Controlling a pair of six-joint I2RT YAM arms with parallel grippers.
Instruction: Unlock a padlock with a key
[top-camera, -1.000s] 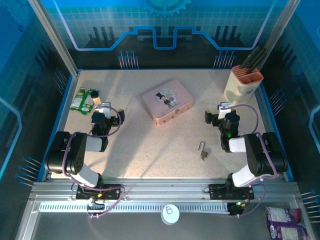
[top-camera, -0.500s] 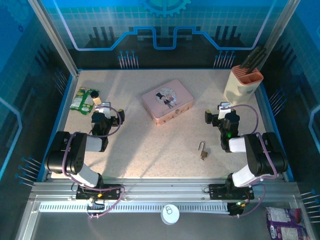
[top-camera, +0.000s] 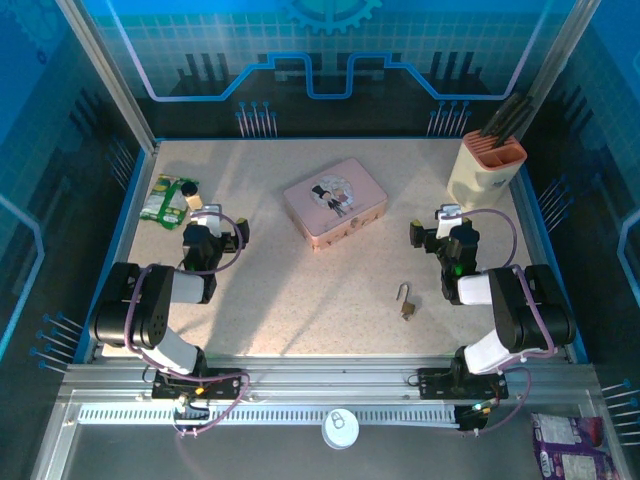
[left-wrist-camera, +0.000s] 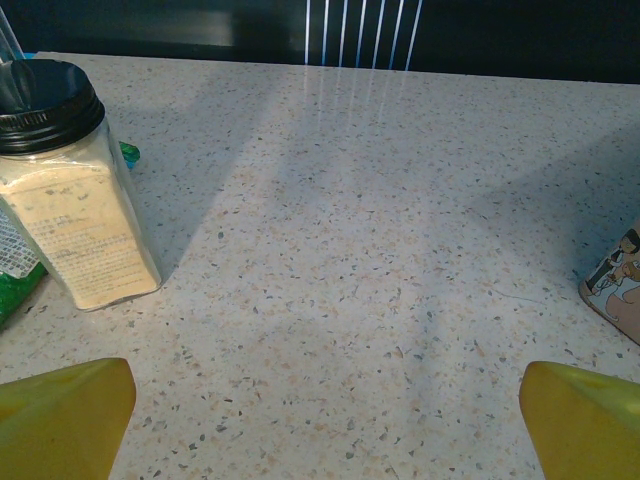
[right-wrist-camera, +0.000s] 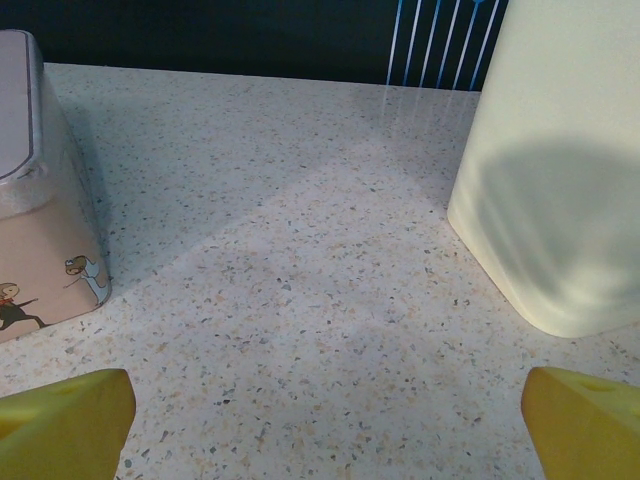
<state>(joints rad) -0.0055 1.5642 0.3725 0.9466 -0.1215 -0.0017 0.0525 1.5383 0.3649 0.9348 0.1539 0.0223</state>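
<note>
Padlock (top-camera: 406, 303) lies untouched on the near side of the spread right pincer (top-camera: 442, 232).

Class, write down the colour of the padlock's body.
The padlock has a brass-gold body; the top external view shows it best.
</note>
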